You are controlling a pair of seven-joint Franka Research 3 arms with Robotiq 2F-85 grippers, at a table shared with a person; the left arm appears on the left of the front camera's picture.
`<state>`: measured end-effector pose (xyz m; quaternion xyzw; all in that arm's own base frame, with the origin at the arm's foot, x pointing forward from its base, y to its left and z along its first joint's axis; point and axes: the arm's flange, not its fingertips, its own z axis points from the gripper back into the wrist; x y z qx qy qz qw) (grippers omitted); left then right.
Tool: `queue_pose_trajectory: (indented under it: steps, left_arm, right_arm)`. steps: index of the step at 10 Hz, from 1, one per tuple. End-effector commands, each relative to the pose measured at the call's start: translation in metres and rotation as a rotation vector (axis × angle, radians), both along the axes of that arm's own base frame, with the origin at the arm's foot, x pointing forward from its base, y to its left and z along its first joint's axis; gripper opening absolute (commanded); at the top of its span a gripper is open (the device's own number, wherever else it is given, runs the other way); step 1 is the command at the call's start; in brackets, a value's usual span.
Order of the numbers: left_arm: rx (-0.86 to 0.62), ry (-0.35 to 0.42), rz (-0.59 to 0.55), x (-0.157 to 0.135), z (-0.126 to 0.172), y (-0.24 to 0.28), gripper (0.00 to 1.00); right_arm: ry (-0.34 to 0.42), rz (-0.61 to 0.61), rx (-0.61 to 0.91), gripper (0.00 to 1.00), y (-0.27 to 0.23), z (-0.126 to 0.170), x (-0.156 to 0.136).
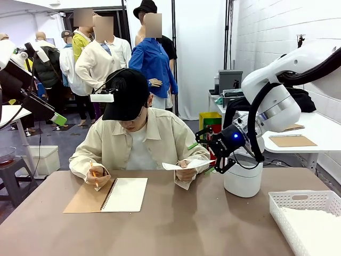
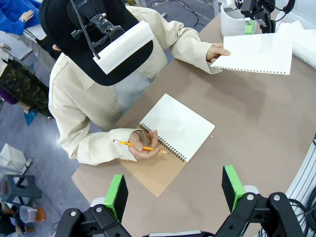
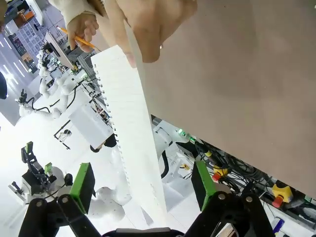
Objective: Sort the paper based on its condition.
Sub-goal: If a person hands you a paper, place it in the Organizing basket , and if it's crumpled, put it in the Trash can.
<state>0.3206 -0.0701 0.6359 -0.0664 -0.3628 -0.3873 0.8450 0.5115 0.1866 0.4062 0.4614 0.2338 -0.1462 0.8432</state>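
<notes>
Paper [image 3: 129, 133], end cut off, passes through released right tool [image 3: 143, 181]; left tool [image 2: 174, 190] likewise released.

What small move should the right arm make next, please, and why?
Probably close the right gripper on the sheet: its jaws stand open, the sheet runs between its pads, and the person's hand holds the far end out to it.
</notes>
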Motion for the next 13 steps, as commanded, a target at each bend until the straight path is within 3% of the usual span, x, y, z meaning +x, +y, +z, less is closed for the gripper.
queue_pose_trajectory:
  steps: [1, 4, 11, 13]
  left_arm:
    - [0.005, -0.004, -0.002, 0.0, 0.0003, 0.0008, 1.0]
    - [0.005, -0.004, -0.002, 0.0, 0.0003, 0.0008, 1.0]
    - [0.005, -0.004, -0.002, 0.0, 0.0003, 0.0008, 1.0]
    - [0.005, -0.004, -0.002, 0.0, 0.0003, 0.0008, 1.0]
  right_arm:
    - [0.037, 0.0, 0.036, 0.6, 0.0005, -0.0013, -0.0032]
    - [0.066, 0.015, 0.03, 0.0, 0.005, -0.0056, -0.0083]
    - [0.095, 0.026, 0.046, 0.0, 0.0026, -0.0054, -0.009]
    - [0.136, 0.05, 0.09, 0.0, 0.0023, -0.0044, -0.0101]
